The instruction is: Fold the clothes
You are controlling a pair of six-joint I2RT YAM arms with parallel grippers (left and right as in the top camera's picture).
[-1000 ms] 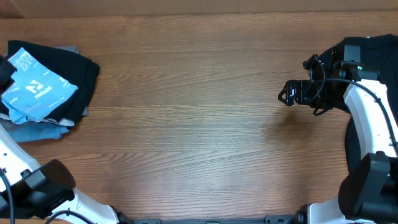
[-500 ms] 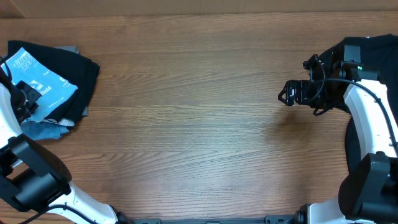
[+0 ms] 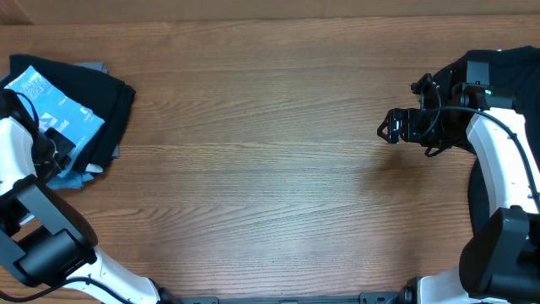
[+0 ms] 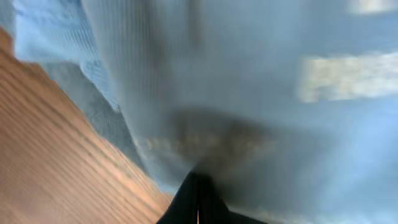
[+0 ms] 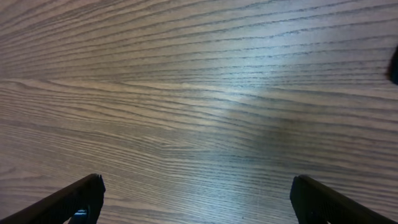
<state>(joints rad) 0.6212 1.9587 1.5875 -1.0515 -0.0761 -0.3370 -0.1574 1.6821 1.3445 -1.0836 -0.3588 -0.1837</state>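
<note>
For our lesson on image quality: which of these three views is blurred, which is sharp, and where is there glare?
Left wrist view: the T-shirt fills most of the frame, smeared and out of focus. Overhead view: sharp and evenly lit. Right wrist view: the table grain is crisp, with a pale sheen across its middle.

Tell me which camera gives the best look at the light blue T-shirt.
The overhead view: the light blue T-shirt lies on dark garments at the left edge, white print showing. The left wrist shows only blurred blue fabric close up; the right wrist shows none of it, only the table.
</note>
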